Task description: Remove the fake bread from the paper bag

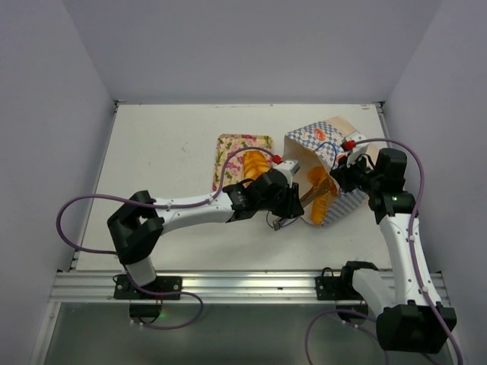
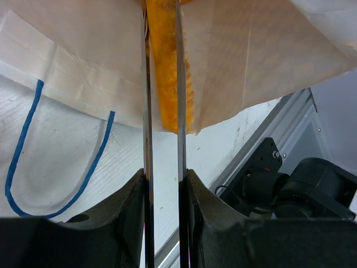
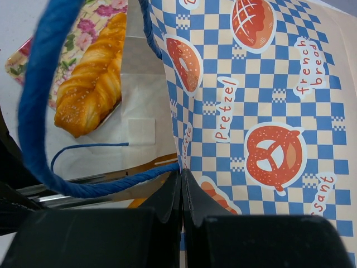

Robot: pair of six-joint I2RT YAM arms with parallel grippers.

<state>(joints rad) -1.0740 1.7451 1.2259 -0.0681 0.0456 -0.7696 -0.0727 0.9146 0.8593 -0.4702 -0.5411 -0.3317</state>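
The paper bag (image 1: 329,156) lies tilted on its side with its mouth toward the left arm. My left gripper (image 1: 292,201) is at the mouth, shut on a pair of metal tongs (image 2: 147,111). The tong blades pinch an orange fake bread piece (image 2: 167,61) that sticks out of the bag's opening (image 2: 251,61); it also shows in the top view (image 1: 323,199). My right gripper (image 1: 348,172) is shut on the bag's checkered rim (image 3: 184,151). In the right wrist view the gripper (image 3: 181,172) shows closed jaws with the paper between them. A twisted golden pastry (image 1: 256,163) lies on the flowered tray (image 1: 227,154).
A blue cord handle (image 3: 33,106) loops in front of the right wrist camera. Another handle (image 2: 22,145) lies on the table under the bag mouth. The tray with the pastry (image 3: 92,84) sits left of the bag. The table's front rail (image 1: 243,285) runs close below both arms.
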